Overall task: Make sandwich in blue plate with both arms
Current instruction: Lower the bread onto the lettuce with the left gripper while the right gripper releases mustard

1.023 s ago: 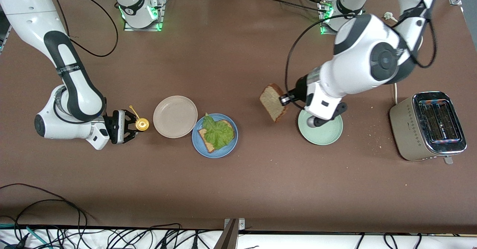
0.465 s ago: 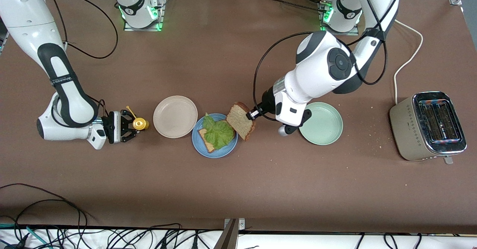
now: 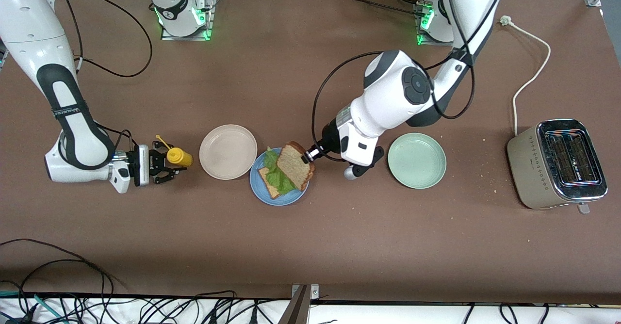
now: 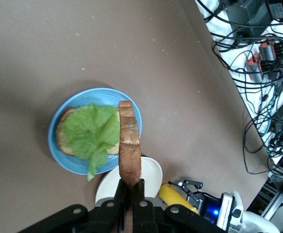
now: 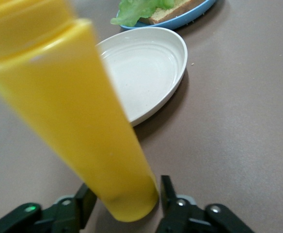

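Left gripper [image 3: 310, 156] clamped on bread slice [image 3: 294, 165] over blue plate [image 3: 277, 197], right gripper [image 3: 167, 165] spread apart around yellow bottle [image 3: 178, 156].

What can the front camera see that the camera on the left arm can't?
Only the front view shows the toaster, the mint-green plate and the left arm's whole body. Only the left wrist view shows the left gripper shut on the top bread slice seen edge-on over the lettuce. Both show the blue plate, the beige plate, and the yellow bottle between the right gripper's fingers.
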